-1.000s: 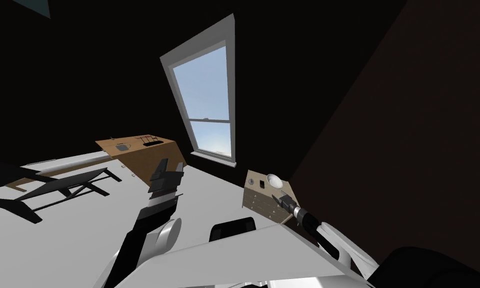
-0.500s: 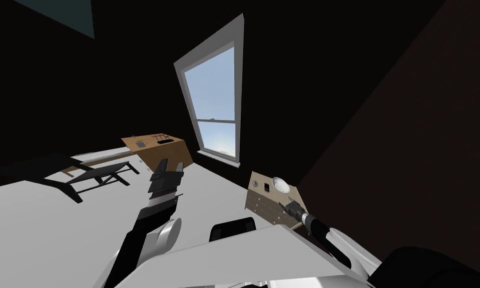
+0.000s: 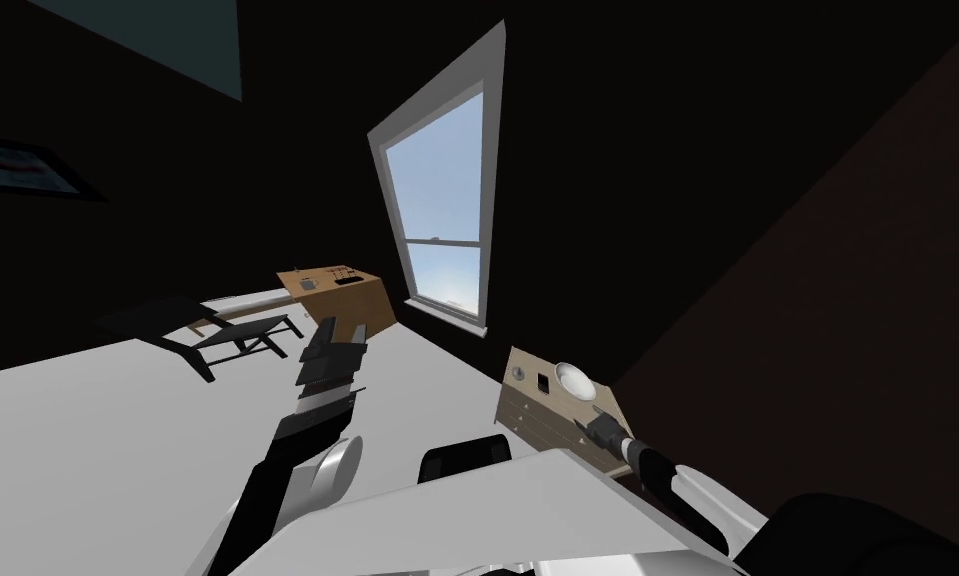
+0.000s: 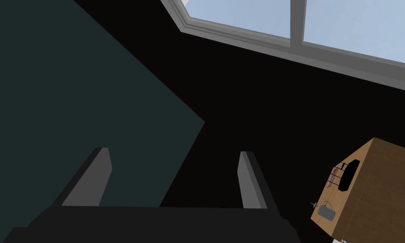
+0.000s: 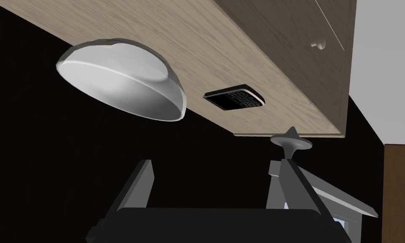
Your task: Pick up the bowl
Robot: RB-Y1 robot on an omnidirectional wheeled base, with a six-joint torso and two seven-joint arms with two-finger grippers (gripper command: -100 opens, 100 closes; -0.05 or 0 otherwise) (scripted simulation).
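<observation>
A white bowl (image 3: 574,379) stands on the top of a small light-wood drawer chest (image 3: 537,415), near its far edge. In the right wrist view the bowl (image 5: 121,86) lies a short way ahead of my right gripper (image 5: 216,177), off toward one finger, not between them. The right gripper (image 3: 587,424) is open and holds nothing, hovering just short of the chest's near edge. My left gripper (image 3: 341,331) is raised over the floor in the middle, open and empty (image 4: 174,168).
A flat black device (image 5: 234,98) and a small grey knobbed object (image 5: 291,141) also lie on the chest top (image 5: 248,50). A brown desk (image 3: 342,295) and a dark bench (image 3: 232,338) stand far left. A window (image 3: 445,210) sits in the dark wall.
I have turned: the window, desk and bench have slid right in the head view. The right gripper stays about the same distance from the bowl. Both grippers remain open.
</observation>
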